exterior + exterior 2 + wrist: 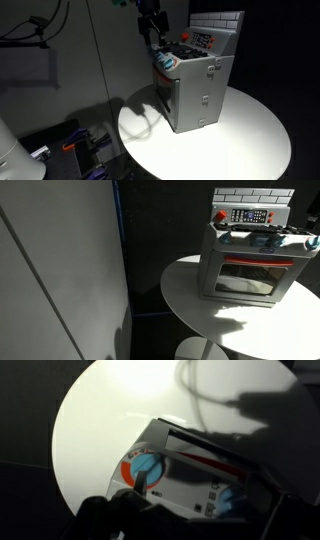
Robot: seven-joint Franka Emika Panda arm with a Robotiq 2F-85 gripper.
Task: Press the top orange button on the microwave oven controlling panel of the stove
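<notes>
Stove (203, 92), a grey box with a dark-windowed door and tile-patterned back, sits on a round white desk (250, 138), with a grey wall (60, 270) beside it. The panel (248, 216), small, dark and rectangular, lies at the foot of that back; its red-orange and white marks are too small to read. The end effector (155, 42) hangs over a blue knob (146, 465); its jaws stand open.

Looking down now: the round white table (100, 420) glows bright against the dark floor (25, 400). The stove (190, 475) sits tilted at lower middle. 2 blue pieces show on it: a blue knob (146, 464) in a red-orange ring, and a second blue piece (226, 500) to its right. A shadow (230, 395) crosses the table's upper right. A dark blurred shape (110, 520) crowds the bottom edge.
</notes>
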